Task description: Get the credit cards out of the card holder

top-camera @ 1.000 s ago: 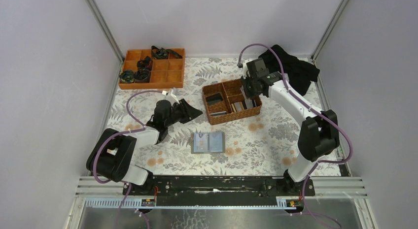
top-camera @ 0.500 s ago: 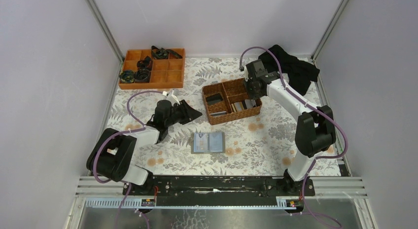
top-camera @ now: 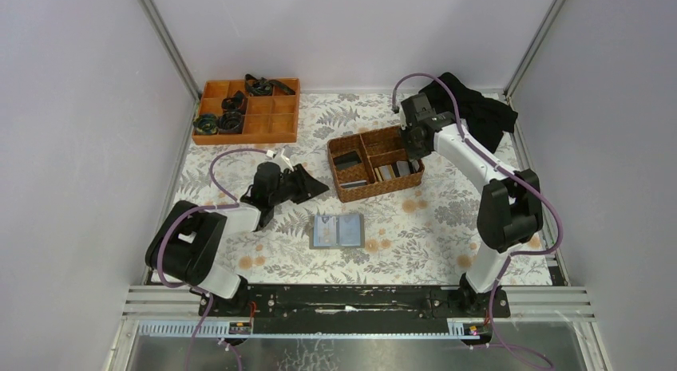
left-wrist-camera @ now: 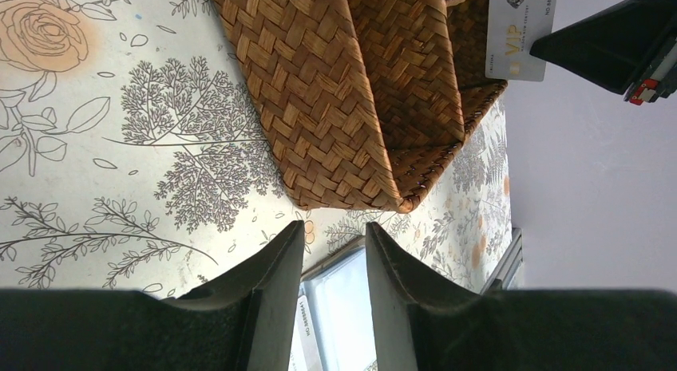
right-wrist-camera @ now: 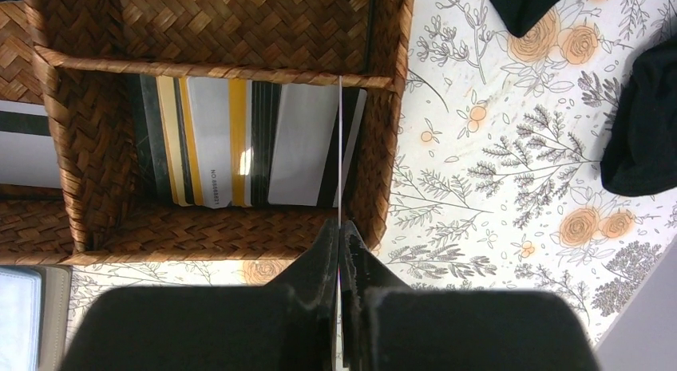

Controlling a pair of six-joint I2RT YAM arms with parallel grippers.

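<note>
The pale blue-grey card holder (top-camera: 338, 230) lies open and flat on the floral cloth; part of it shows between the fingers in the left wrist view (left-wrist-camera: 343, 307). My left gripper (top-camera: 318, 183) (left-wrist-camera: 334, 239) is open and empty, low over the cloth between the card holder and the wicker basket (top-camera: 375, 165). My right gripper (top-camera: 413, 150) (right-wrist-camera: 340, 227) is shut on a thin credit card (right-wrist-camera: 340, 148), seen edge-on, above the basket's near right compartment. The left wrist view shows this card as pale with print (left-wrist-camera: 519, 28). Several credit cards (right-wrist-camera: 239, 144) stand in that compartment.
An orange divided tray (top-camera: 247, 109) with black items sits at the far left. A black cloth (top-camera: 479, 112) lies at the far right behind the right arm. The basket's other compartments hold a dark card (top-camera: 349, 159). Walls close in both sides.
My right gripper has shifted slightly right and nearer over the basket's right compartment with the card. The left arm has barely moved.
</note>
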